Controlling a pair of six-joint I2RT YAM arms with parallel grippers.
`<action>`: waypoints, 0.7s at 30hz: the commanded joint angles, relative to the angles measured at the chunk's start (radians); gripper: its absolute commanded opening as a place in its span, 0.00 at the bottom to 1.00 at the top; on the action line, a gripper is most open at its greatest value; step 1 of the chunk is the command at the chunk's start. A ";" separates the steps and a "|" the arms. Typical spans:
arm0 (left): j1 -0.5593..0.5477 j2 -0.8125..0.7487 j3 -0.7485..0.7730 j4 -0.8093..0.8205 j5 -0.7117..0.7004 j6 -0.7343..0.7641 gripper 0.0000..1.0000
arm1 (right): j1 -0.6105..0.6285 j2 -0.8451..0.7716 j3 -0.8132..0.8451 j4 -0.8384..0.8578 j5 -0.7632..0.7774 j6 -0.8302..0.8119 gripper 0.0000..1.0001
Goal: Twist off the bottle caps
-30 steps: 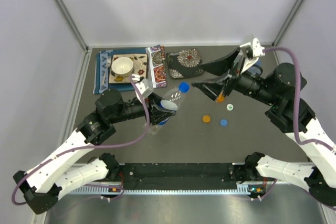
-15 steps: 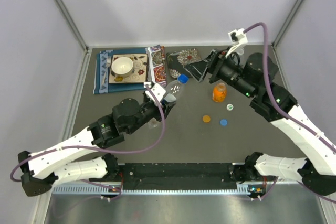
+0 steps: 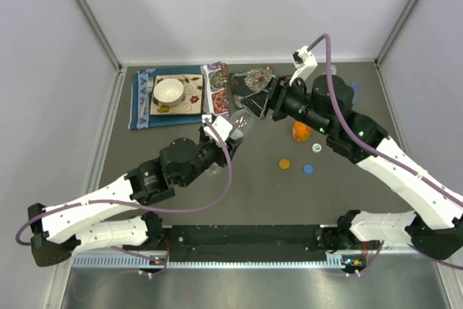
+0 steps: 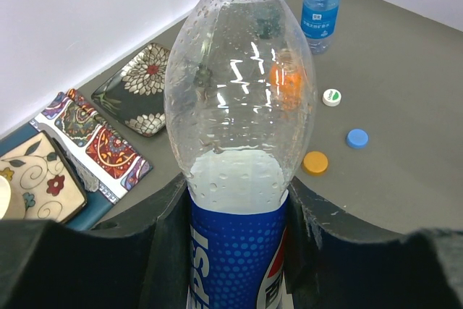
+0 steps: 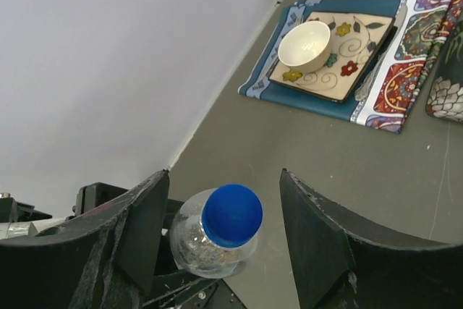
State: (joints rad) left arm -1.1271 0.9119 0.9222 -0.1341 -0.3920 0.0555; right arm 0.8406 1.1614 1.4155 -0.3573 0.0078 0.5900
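**Item:** blue-red-label bottle (image 4: 239, 142). Clear, droplets inside upper half, screw cap (image 5: 231, 213) blue & on. Upright, held off the table (image 3: 239, 200), mid-table toward far edge, just in front of patterned mat (image 3: 217, 99).

**Holder:** left gripper (image 4: 235, 251), jaws clamped on the label band, touching both sides.

**Right gripper** (image 5: 224, 179): jaws spread, one each side of screw cap, gap both sides, no contact.

**Chg:**
- Half a sec. ago the right gripper was further right, off the bottle; now it is over its top.
- A sec. ago the bottle was tilted, with the cap visible from above.

**Hidden:**
- Top view: cap covered by the right gripper.
- Left wrist view: cap top cut at frame edge, bottle base out of frame.

**Other:**
- Orange bottle (image 3: 302, 131), right of centre, part-covered by right arm; cap on/off can't tell.
- Blue-label bottle (image 4: 322, 5), toward far right corner, top cut off.
- Loose on table: orange cap (image 4: 315, 162), blue loose cap (image 4: 357, 137), white-green cap (image 4: 332, 96).
- Bowl (image 5: 305, 45) on square plate (image 5: 362, 41) on the mat, far left.
- Dark floral plate (image 4: 137, 92) beside the mat.
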 commanded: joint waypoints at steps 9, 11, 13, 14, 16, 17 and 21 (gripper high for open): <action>-0.008 -0.022 0.015 0.067 -0.027 0.003 0.30 | 0.029 0.009 -0.030 0.021 0.011 0.024 0.46; -0.008 -0.022 0.010 0.068 -0.027 0.001 0.30 | 0.032 0.009 -0.035 0.024 0.012 0.025 0.43; -0.007 -0.025 0.010 0.067 -0.027 0.001 0.31 | 0.031 0.008 -0.038 0.029 0.012 0.025 0.44; -0.007 -0.025 0.009 0.068 -0.027 0.001 0.30 | 0.031 0.007 -0.041 0.030 0.014 0.027 0.46; -0.008 -0.027 0.007 0.067 -0.027 0.000 0.31 | 0.031 0.003 -0.046 0.044 0.017 0.031 0.53; -0.008 -0.027 0.006 0.068 -0.025 -0.002 0.31 | 0.031 0.003 -0.047 0.047 0.020 0.034 0.55; -0.008 -0.028 0.004 0.068 -0.024 -0.005 0.31 | 0.031 0.001 -0.046 0.063 0.029 0.037 0.59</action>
State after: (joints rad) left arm -1.1286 0.9115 0.9222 -0.1272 -0.4091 0.0551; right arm 0.8612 1.1690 1.3651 -0.3550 0.0147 0.6174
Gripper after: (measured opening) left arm 0.482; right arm 0.580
